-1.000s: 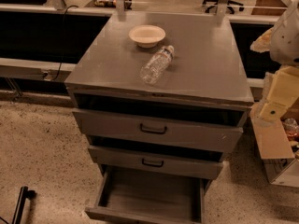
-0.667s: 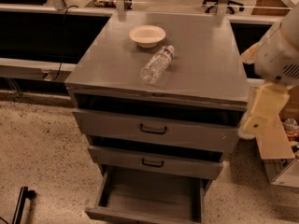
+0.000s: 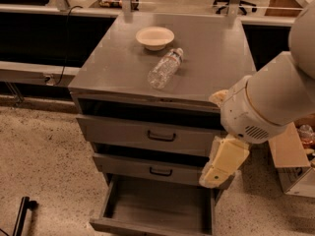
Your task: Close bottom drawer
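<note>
– Claw (image 3: 214,176) (the gripper) hangs tip-down off the arm's wrist, in front of the cabinet's corner. Apart or together? Can't tell from this angle.
– And the bottom drawer (image 3: 152,205)?
– Below claw and off toward the cabinet's centre. It's pulled well out, grey inside showing. Its front panel runs along the frame's btm edge.
– So what goes wrong from here?
– Main worry: claw sits right by the end of the mid drawer front (image 3: 160,170). Touching or just clear, can't say. If it drops straight down it may snag that corner, or shove the mid drawer instead.
– Other risks?
– If the push lands near the drawer's end vs. its middle, the drawer could rack on its slides & jam half-shut. Also, a hard slam would shake the cabinet. The bottle (image 3: 165,69) lies on its side well above claw, next to the bowl (image 3: 154,37), and could roll off the top.
</note>
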`<state>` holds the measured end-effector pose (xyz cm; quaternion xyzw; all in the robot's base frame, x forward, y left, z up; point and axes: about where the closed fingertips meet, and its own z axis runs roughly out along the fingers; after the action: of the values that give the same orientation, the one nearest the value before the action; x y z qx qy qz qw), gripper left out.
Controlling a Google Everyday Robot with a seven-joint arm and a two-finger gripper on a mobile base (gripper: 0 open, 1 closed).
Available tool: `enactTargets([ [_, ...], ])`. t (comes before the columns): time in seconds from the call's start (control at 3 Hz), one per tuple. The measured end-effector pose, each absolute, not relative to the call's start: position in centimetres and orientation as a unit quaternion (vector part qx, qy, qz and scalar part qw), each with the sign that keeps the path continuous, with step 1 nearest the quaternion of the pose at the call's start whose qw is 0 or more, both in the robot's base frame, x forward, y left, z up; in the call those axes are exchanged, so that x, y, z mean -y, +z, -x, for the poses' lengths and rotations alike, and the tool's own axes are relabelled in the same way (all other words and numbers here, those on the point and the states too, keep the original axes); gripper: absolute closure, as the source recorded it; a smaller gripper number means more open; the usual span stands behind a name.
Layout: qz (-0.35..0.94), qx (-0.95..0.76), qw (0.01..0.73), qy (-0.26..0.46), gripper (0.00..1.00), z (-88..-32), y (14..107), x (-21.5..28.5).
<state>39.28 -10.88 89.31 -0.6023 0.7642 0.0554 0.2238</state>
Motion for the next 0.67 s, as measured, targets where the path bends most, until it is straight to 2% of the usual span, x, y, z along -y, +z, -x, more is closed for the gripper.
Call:
enactTargets([
  [0.33,0.601,-0.768,0.213,0.057,0.00,-39.7,88.8,11.5],
  [0.67,0.590,-0.779,0.196,0.083,0.00,-40.2,82.0,13.9],
])
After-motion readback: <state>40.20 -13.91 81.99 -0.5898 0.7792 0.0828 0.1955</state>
